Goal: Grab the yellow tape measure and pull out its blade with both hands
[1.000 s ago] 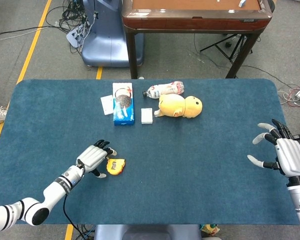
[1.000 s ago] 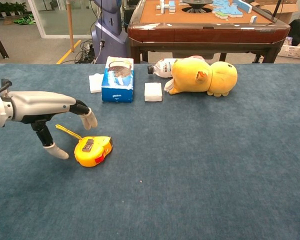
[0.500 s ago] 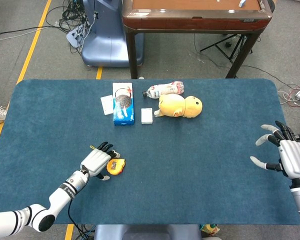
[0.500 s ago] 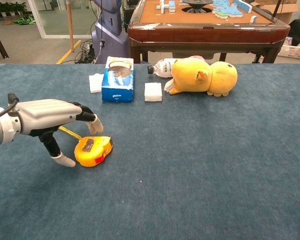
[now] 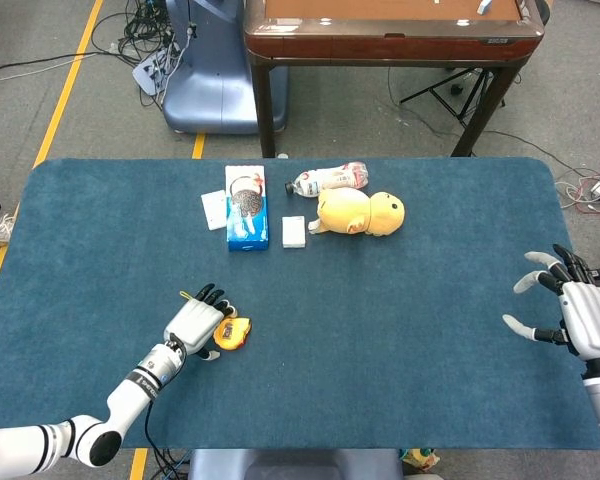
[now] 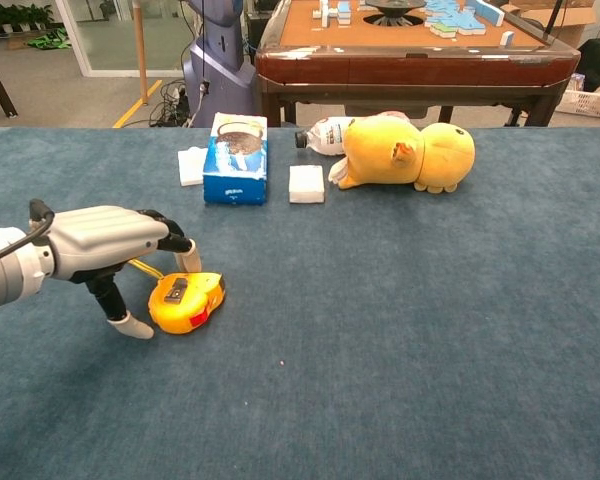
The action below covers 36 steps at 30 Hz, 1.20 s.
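Observation:
The yellow tape measure (image 5: 232,333) (image 6: 185,302) lies flat on the blue table (image 5: 400,330), front left, its yellow strap trailing back under my left hand. My left hand (image 5: 193,322) (image 6: 105,242) is low over the tape measure's left side. Its fingertips (image 6: 187,258) come down just behind the case and the thumb (image 6: 132,325) reaches the cloth at its left edge, so the hand straddles the case without gripping it. My right hand (image 5: 572,318) hovers at the table's right edge, fingers spread and holding nothing. The chest view does not show it.
At the back of the table are a blue tissue box (image 5: 246,205) (image 6: 235,158), a white block (image 5: 294,231) (image 6: 306,184), a white packet (image 5: 214,209), a plastic bottle (image 5: 327,179) and a yellow plush duck (image 5: 360,212) (image 6: 405,152). A wooden table (image 5: 380,40) stands beyond.
My left hand has slid right and lower, bringing its fingers and thumb up to the tape measure. The right hand has drifted slightly right and down. The tape measure has not moved.

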Motion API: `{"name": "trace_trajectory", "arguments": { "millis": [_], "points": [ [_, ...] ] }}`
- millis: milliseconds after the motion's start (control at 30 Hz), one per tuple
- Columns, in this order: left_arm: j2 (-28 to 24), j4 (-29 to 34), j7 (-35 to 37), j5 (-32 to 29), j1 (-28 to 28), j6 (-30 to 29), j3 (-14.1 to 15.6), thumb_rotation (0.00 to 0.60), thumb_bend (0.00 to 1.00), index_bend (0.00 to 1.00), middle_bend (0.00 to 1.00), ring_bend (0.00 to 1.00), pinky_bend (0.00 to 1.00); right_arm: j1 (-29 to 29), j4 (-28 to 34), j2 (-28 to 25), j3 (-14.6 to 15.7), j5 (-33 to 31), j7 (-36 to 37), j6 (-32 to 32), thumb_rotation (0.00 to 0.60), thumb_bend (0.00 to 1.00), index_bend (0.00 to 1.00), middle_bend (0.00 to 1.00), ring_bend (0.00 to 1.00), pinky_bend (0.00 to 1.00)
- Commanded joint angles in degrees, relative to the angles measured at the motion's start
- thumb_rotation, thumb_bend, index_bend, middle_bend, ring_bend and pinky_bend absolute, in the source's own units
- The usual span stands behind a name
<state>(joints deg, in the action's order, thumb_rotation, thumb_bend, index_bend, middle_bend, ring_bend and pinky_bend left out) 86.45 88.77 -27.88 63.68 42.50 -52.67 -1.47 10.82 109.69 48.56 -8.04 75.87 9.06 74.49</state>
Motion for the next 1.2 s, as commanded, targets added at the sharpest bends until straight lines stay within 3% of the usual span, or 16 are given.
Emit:
{"name": "trace_trajectory", "arguments": {
  "millis": [33, 400, 800, 1200],
  "points": [
    [0.4, -0.1, -0.7, -0.8, 0.1, -0.1, -0.3, 0.6, 0.12, 0.28, 0.27, 0.09, 0.0, 0.0, 0.0, 0.0, 0.0, -0.1, 0.0, 0.0, 0.6, 0.23, 0.48, 0.2, 0.02, 0.0],
    [0.2, 1.1, -0.4, -3.6, 0.3, 1.4, -0.7, 0.6, 0.12, 0.31, 0.3, 0.12, 0.0, 0.1, 0.1, 0.0, 0.0, -0.5, -0.5, -0.4, 0.6, 0.23, 0.48, 0.2, 0.02, 0.0],
    [0.8, -0.8, 1.5, -2.1, 0.3, 1.4, -0.8, 0.6, 0.12, 0.37, 0.36, 0.17, 0.0, -0.2, 0.8, -0.3, 0.0, -0.8, -1.1, -0.1, 0.6, 0.23, 0.48, 0.2, 0.02, 0.0],
    [-0.6, -2.2, 12.5, 7.2, -2.0, -2.7, -1.7, 0.6, 0.12, 0.45, 0.46, 0.26, 0.04, 1.8, 2.5, 0.1, -0.4, 1.3, -2.5, -1.8, 0.6, 0.23, 0.48, 0.21, 0.02, 0.0]
  ]
}}
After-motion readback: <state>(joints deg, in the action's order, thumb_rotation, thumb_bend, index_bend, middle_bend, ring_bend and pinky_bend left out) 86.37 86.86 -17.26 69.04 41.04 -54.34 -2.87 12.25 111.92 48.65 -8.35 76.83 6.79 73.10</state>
